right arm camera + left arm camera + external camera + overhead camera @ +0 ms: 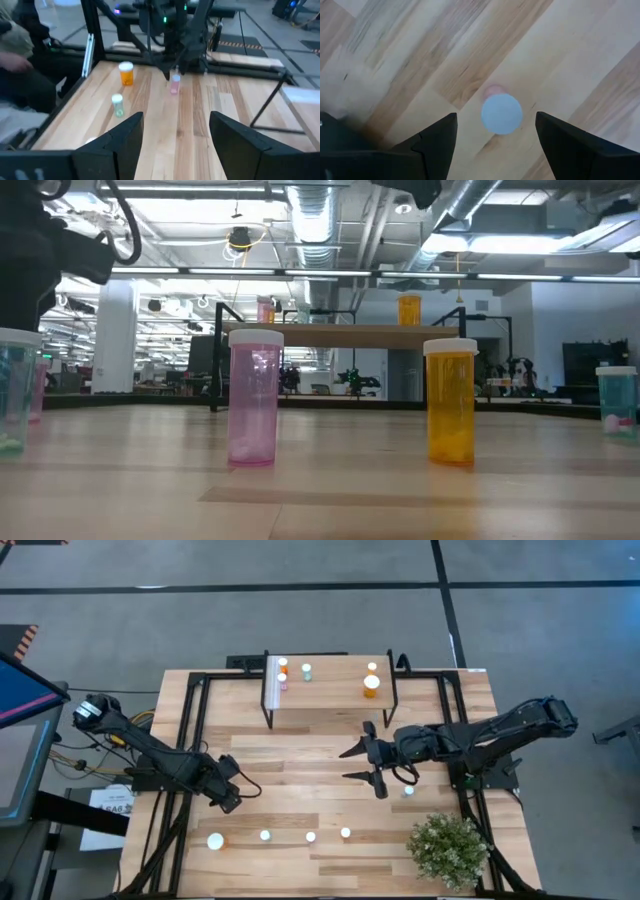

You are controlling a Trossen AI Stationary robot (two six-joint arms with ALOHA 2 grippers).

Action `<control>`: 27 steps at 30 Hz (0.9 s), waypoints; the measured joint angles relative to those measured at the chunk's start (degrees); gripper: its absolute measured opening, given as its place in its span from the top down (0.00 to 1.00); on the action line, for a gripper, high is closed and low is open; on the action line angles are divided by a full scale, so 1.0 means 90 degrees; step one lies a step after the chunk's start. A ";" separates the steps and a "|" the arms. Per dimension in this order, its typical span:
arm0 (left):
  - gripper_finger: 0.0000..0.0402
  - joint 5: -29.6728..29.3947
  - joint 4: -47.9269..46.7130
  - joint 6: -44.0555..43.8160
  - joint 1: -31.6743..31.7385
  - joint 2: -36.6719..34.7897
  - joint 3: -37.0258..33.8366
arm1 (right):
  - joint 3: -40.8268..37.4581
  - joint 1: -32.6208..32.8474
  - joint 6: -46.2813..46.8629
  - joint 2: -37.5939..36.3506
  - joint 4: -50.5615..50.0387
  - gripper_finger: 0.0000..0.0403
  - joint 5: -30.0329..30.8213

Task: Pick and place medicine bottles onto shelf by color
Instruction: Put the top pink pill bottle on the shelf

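The shelf (330,700) stands at the table's far middle and carries several bottles, among them a larger orange one (371,685). More white-capped bottles stand in a row near the front edge, including a large one (215,840) and a pink one (255,395) beside an orange one (450,400). One more bottle (408,791) stands at the right. My left gripper (228,800) is open and points down over a pink bottle (501,114), with one finger on either side of its cap and not touching it. My right gripper (358,764) is open and empty at mid-table in front of the shelf.
A green potted plant (448,848) stands at the front right corner. Black frame rails (190,740) run along the table's left and right sides. A person (20,60) shows beyond the table's edge in the right wrist view. Bare wood lies between the shelf and the front row.
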 joint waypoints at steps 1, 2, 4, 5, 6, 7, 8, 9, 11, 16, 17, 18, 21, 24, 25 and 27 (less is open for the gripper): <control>0.37 -0.0006 0.0027 0.0008 0.0030 -0.0002 0.0000 | -0.0004 0.0000 0.0000 0.0000 -0.0014 0.38 0.0000; 0.38 -0.0016 0.0049 0.0013 0.0055 -0.0001 0.0000 | -0.0001 -0.0006 0.0000 0.0021 0.0044 0.38 0.0000; 0.40 -0.0025 0.0050 0.0037 0.0117 -0.0002 0.0000 | 0.0018 -0.0040 0.0000 0.0152 0.0173 0.38 0.0000; 0.42 -0.0025 0.0050 0.0071 0.0150 -0.0002 0.0000 | -0.0002 -0.0060 -0.0002 0.0176 0.0099 0.38 0.0000; 0.44 -0.0034 0.0061 0.0090 0.0175 -0.0002 0.0000 | -0.0018 -0.0061 -0.0005 0.0202 0.0076 0.38 0.0000; 0.45 -0.0039 0.0074 0.0108 0.0204 0.0000 0.0000 | -0.0007 -0.0057 -0.0004 0.0259 0.0222 0.38 0.0000; 0.47 -0.0038 0.0078 0.0110 0.0228 0.0001 0.0000 | 0.0016 -0.0059 -0.0006 0.0299 0.0282 0.38 0.0001; 0.49 -0.0033 0.0068 0.0117 0.0247 0.0001 0.0000 | 0.0012 -0.0068 -0.0008 0.0306 0.0224 0.38 0.0000; 0.52 -0.0022 0.0065 0.0149 0.0280 0.0001 0.0000 | 0.0003 -0.0100 -0.0015 0.0311 0.0192 0.38 -0.0002; 0.57 0.0001 0.0067 0.0203 0.0316 0.0001 0.0000 | 0.0004 -0.0102 -0.0015 0.0308 0.0189 0.38 -0.0002; 0.58 0.0009 0.0065 0.0201 0.0316 0.0001 0.0000 | 0.0003 -0.0102 -0.0015 0.0308 0.0194 0.38 -0.0002; 0.58 0.0009 0.0065 0.0203 0.0316 0.0001 0.0000 | 0.0004 -0.0102 -0.0015 0.0306 0.0197 0.38 -0.0002; 0.58 0.0051 0.0067 0.0203 0.0316 0.0001 0.0000 | 0.0003 -0.0102 -0.0012 0.0308 0.0195 0.38 -0.0002; 0.58 0.0060 0.0080 0.0200 0.0316 0.0001 0.0000 | 0.0004 -0.0102 -0.0010 0.0306 0.0192 0.38 -0.0002; 0.58 0.0064 0.0082 0.0198 0.0316 0.0001 0.0000 | 0.0003 -0.0102 -0.0012 0.0308 0.0193 0.38 -0.0002; 0.58 0.0114 0.0084 0.0195 0.0316 0.0001 0.0000 | 0.0005 -0.0102 -0.0010 0.0306 0.0197 0.38 -0.0002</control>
